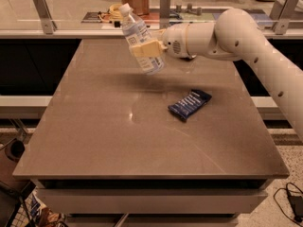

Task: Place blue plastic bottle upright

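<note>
The blue plastic bottle (140,39) is a clear, pale bluish bottle with a white cap and a white label. It hangs in the air above the far middle of the table, tilted with its cap up and to the left. My gripper (146,48) reaches in from the right and is shut on the bottle's middle; its pale yellow fingers (142,48) wrap the label. The white arm (236,34) runs off to the right.
A flat dark blue snack wrapper (189,104) lies right of the table's middle. The brown table (118,141) has a glass barrier with metal posts (41,13) behind its far edge. A counter with cables and a wooden item stands beyond.
</note>
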